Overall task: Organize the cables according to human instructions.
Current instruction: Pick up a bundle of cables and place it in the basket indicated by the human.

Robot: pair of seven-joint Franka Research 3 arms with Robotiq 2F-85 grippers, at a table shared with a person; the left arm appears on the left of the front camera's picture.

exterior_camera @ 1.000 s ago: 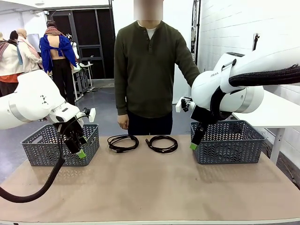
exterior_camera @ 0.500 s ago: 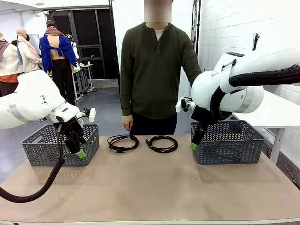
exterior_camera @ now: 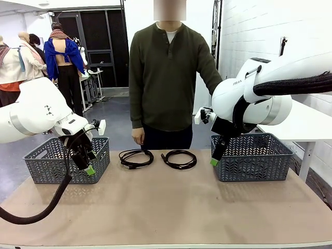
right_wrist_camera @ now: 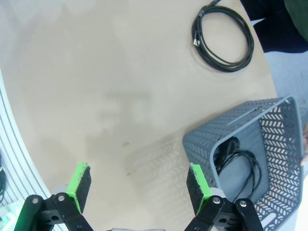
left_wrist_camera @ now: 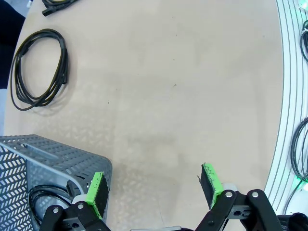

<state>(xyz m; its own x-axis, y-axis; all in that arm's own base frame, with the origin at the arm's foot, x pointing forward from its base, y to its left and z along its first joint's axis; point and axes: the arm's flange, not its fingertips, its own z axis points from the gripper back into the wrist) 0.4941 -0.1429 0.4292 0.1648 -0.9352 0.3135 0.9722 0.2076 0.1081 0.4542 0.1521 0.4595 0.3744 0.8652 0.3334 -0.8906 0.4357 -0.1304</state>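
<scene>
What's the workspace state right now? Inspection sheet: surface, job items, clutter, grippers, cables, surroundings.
Surface: tan table, faint marks.
Job's things: left coiled power cord and right coiled power cord lie apart at the far middle; a third cord lies in the left grey basket, a fourth cord in the right grey basket.
Clutter: nothing seen.
Grippers: left gripper open, empty, in front of the left basket; right gripper open, empty, beside the right basket.
Cables: left arm's ribbed hose sags low over the table's front left.
Surroundings: person at the far side, hand hanging.
</scene>
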